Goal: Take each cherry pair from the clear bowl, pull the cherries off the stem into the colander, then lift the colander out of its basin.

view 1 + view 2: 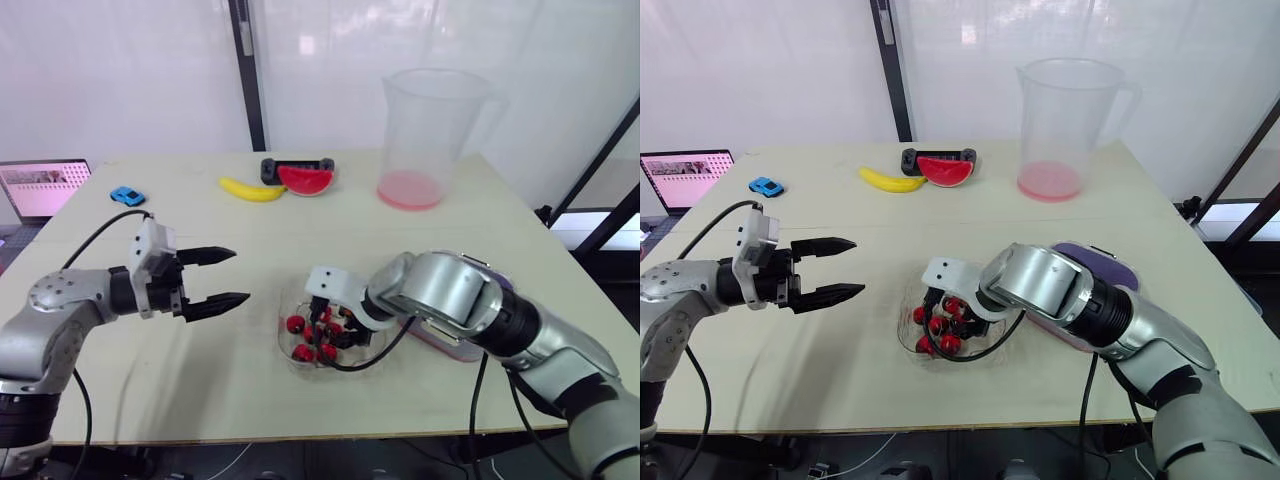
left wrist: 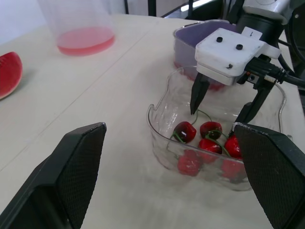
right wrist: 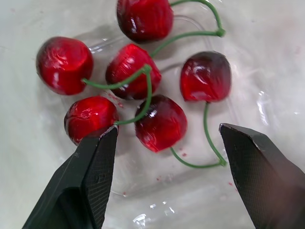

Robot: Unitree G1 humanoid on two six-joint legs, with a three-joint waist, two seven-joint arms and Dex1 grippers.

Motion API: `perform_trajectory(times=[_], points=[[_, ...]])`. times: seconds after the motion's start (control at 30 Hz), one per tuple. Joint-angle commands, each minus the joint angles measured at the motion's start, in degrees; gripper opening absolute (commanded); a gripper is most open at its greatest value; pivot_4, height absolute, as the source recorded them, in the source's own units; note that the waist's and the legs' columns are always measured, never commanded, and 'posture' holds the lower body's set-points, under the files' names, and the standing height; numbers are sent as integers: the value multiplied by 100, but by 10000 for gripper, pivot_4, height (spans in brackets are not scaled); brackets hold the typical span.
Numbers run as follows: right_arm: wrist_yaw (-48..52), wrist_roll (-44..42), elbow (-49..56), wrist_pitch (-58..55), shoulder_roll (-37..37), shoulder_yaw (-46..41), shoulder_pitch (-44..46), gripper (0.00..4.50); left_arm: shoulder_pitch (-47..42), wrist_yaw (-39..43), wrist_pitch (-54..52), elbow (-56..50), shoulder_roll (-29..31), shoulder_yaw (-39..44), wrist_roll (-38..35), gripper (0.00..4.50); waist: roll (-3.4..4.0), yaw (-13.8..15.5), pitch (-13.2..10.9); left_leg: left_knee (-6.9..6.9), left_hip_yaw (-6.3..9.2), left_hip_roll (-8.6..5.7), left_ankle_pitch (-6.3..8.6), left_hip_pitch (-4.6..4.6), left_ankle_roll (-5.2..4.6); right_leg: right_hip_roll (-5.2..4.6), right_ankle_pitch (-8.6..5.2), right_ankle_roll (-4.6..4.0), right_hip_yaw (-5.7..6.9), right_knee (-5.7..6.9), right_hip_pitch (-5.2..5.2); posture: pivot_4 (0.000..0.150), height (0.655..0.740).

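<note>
A clear bowl (image 1: pixel 290 318) near the table's front holds several red cherries (image 3: pixel 162 123) joined in pairs by green stems (image 3: pixel 143 90). My right gripper (image 1: pixel 338 332) is lowered into the bowl and open, its black fingers (image 3: pixel 95 176) either side of one cherry without touching it. In the left wrist view the right gripper (image 2: pixel 224 112) hangs over the cherries (image 2: pixel 185 131). My left gripper (image 1: pixel 228 280) hovers open and holding nothing, above the table to the left of the bowl. The purple basin (image 1: pixel 1098 262) sits just right of the bowl, mostly hidden by my right arm.
A tall clear jug (image 1: pixel 435 130) with pink liquid stands at the back right. At the back middle lie a banana (image 1: pixel 252 189), a watermelon slice (image 1: pixel 305 180) and a black device (image 1: pixel 297 165). A blue toy car (image 1: pixel 127 196) and a laptop (image 1: pixel 45 187) are at the left.
</note>
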State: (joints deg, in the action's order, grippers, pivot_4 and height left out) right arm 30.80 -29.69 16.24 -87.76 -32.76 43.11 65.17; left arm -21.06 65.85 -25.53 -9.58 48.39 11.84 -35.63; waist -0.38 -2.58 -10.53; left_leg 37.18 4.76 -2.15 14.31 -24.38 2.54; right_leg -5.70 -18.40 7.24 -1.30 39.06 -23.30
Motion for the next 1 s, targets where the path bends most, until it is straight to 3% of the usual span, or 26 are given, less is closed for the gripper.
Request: perform_trajectory(times=[0.03, 0.23, 0.33, 0.4, 1.0], points=[[57, 190, -33, 142, -1, 85, 42, 36686, -37, -51, 65, -140, 43, 104, -8, 45000, 0, 1, 0, 0, 0, 0, 0, 0, 0, 0, 0, 0, 0, 0, 0, 1500, 7400], [184, 295, -72, 170, -18, 135, 46, 36686, -5, -101, 65, -173, 33, 100, 4, 45000, 0, -2, 0, 0, 0, 0, 0, 0, 0, 0, 0, 0, 0, 1, -1, 1500, 7400], [217, 320, -43, 132, -9, 109, 21, 28279, -7, -127, 71, -177, 25, 86, 9, 45000, 0, -2, 0, 0, 1, 0, 0, 0, 1, 0, 0, 0, 0, 1, -1, 1500, 7400], [239, 327, -18, 121, -14, 114, 26, 19349, -7, -134, 74, -172, 19, 75, 7, 45000, 0, -2, 0, 0, 1, 0, 0, 0, 1, 0, 0, 0, 0, 1, 0, 1500, 7400], [308, 505, -24, 233, -29, 225, -38, 19349, -29, -131, 103, -155, -61, 12, 34, 45000, 0, -1, 0, 0, 1, 0, -1, 0, 1, 0, 0, 0, 0, 1, 0, 1500, 7400]])
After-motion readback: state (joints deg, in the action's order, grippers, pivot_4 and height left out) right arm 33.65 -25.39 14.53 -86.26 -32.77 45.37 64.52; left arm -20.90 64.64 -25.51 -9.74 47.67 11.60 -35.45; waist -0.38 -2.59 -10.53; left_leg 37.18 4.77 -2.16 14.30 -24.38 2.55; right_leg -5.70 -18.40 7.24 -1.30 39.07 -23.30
